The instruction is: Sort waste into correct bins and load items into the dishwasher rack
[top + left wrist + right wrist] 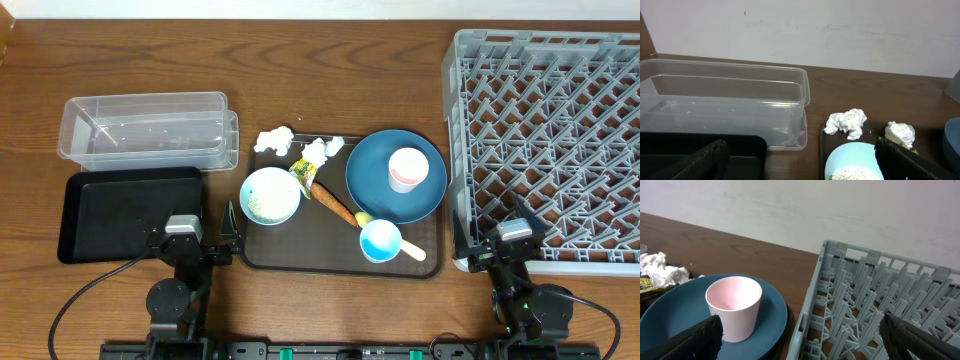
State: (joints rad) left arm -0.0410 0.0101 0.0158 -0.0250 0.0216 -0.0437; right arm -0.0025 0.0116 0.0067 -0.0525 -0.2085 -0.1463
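Your wood-grain surface (330, 80) carried a soft sheen. On it you had a clear, smooth plastic tub (140, 98) and a glossy black tray (110, 215). The grey rack (560, 120) looked like matt moulded plastic, and the tissue wads (273, 140) were crumpled white paper. The dark blue plate (375, 190) and pink cup (407, 168) before you looked smooth and matt.

Clear tub (146, 99) set at far left, shiny black tray (130, 215) laid just in front. Grey rack (560, 130) set at far right. Big blue plate (375, 185) laid flat near rack, pink cup (407, 169) stood upright on it. Small blue cup (380, 240) stood upright in front of plate, yellow spoon (412, 251) laid against it. Rice (268, 206) held in pale blue bowl (247, 188). Carrot (335, 206) and wrapper (303, 172) laid between bowl and plate. Two tissue wads (274, 140) dropped behind them.
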